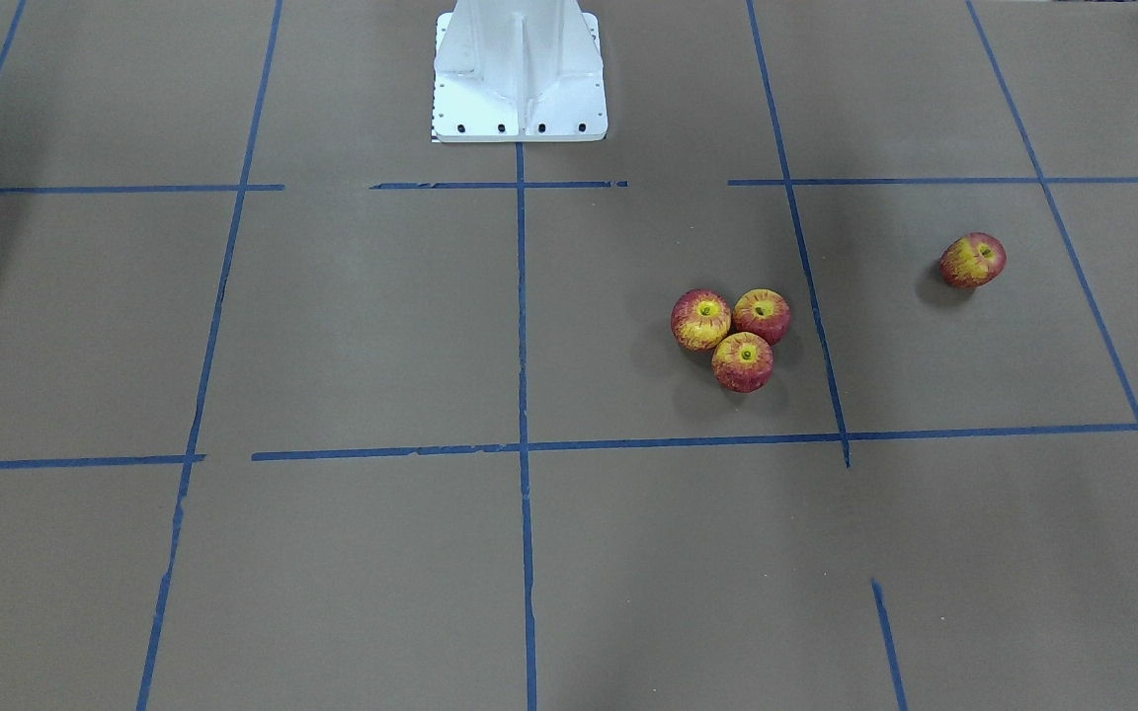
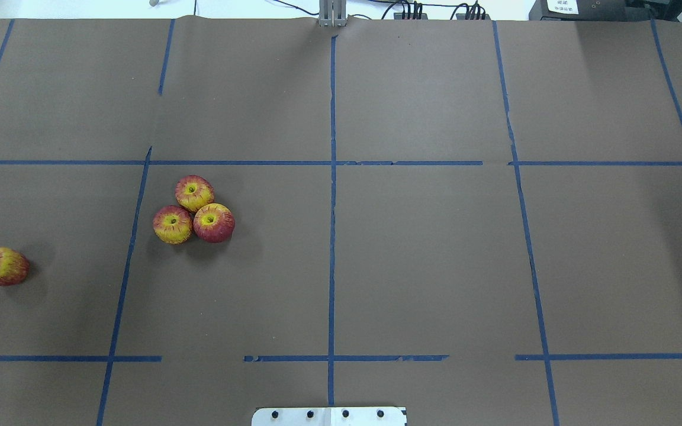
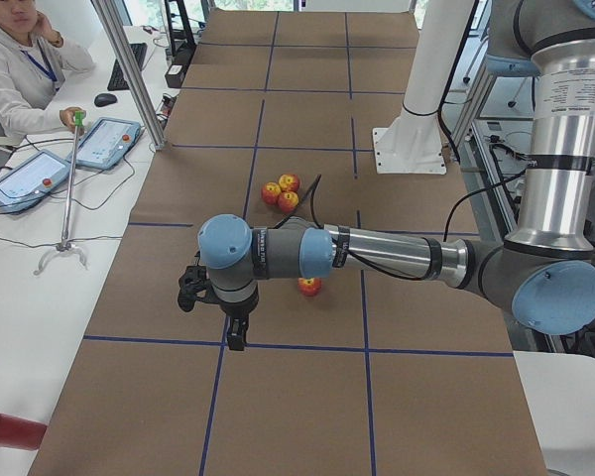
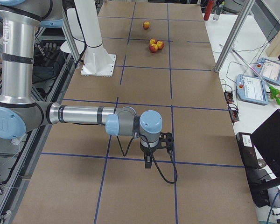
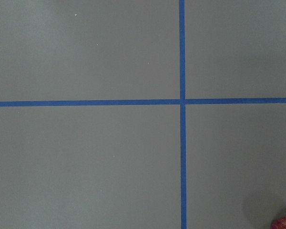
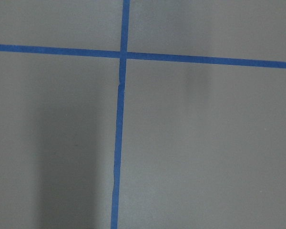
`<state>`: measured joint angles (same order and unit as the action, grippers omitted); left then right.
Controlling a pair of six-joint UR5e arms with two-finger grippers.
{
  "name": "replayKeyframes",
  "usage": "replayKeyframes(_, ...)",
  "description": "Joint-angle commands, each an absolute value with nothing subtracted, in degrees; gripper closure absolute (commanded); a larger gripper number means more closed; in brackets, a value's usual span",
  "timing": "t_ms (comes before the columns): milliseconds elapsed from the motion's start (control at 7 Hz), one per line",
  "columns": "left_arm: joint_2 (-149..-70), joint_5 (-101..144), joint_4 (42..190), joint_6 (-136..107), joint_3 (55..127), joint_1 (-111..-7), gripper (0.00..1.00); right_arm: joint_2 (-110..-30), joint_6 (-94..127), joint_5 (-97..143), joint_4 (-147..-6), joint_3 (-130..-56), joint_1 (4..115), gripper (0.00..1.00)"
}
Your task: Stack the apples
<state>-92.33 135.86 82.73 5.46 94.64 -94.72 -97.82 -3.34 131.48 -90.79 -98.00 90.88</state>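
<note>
In the front-facing view, three apples (image 1: pixel 732 336) touch in a tight triangle, with the lone apple (image 1: pixel 972 260) well apart at their two o'clock; overhead, it sits at their eight o'clock. From the side views I see the left gripper (image 3: pixel 236 337) hanging near the lone apple and the right gripper (image 4: pixel 148 163) far from all fruit, but I cannot tell whether either's fingers are spread or pressed together. The left wrist view catches that apple's red edge at five o'clock, so I'd grip it across its middle, dimple up, and settle it gently into the hollow between the three.
</note>
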Motion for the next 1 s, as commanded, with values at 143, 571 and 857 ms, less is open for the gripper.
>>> replayKeyframes(143,-91.58,137.37,86.92,5.28,93.96,-93.44,0.0,-97.82,-3.34,131.48,-90.79,-98.0,90.88,0.0)
replayKeyframes(571,-90.27,136.67,96.78,4.05,94.04,-86.36,0.0,-97.82,-3.34,131.48,-90.79,-98.0,90.88,0.0)
replayKeyframes(857,-85.71,138.6,104.63,-11.62,97.28,-77.12,0.0,-97.82,-3.34,131.48,-90.79,-98.0,90.88,0.0)
